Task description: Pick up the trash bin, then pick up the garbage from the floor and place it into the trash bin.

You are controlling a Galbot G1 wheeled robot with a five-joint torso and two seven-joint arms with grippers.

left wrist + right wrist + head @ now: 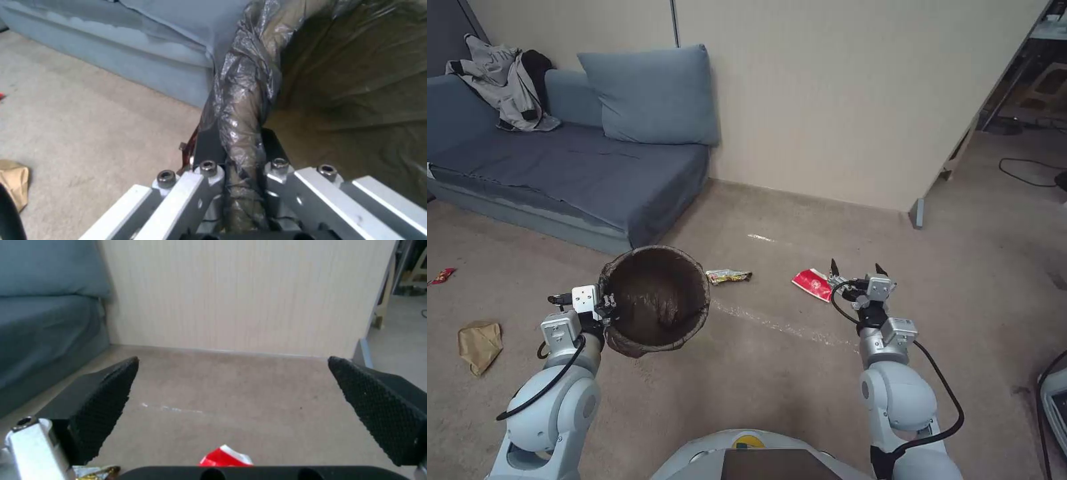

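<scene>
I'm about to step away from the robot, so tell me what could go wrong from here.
1. The left pincer grips the trash bin only at its bag-covered rim; the slick bag might slip and the bin tip or drop.
2. The right pincer hangs open beside the red packet, which lies flat on the carpet, so the fingers could scrape past it.

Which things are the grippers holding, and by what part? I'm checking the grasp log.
The left gripper holds the trash bin by its bag-covered rim. The right gripper is open and holds nothing.
</scene>
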